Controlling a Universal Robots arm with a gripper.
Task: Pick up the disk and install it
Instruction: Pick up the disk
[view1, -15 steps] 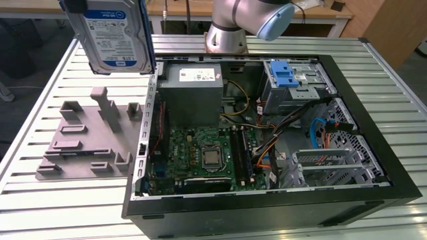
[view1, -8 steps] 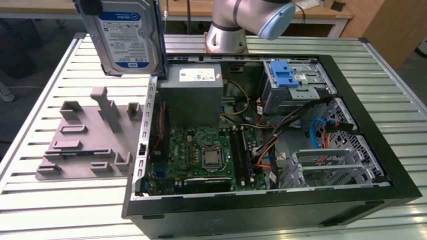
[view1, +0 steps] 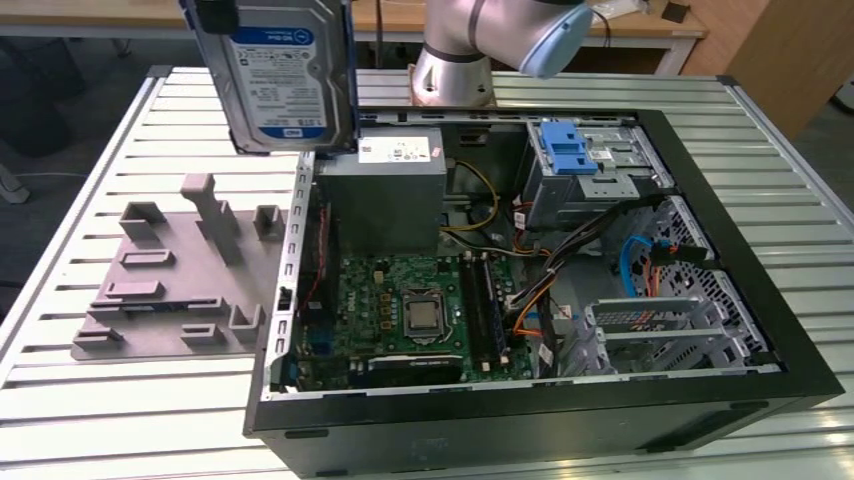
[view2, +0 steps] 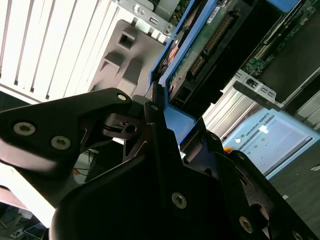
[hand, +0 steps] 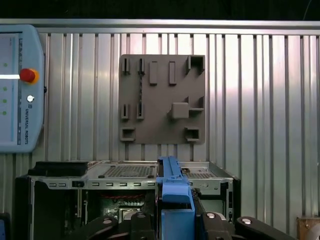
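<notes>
Slippage looks the likeliest trouble for the silver-grey, blue-framed disk (view1: 283, 75), held upright in the air near the open black computer case (view1: 534, 425), since the black gripper (hand: 176, 220) pinches only its plastic carrier.

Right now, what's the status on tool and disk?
Tool shut on disk. Disk upright, aloft, not yet in case. Cables lie beside cage.

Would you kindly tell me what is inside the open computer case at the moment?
A green circuit board, a grey box, a metal cage with a blue latch and cables. What lies beneath the box is covered. The disk is outside the case.
</notes>
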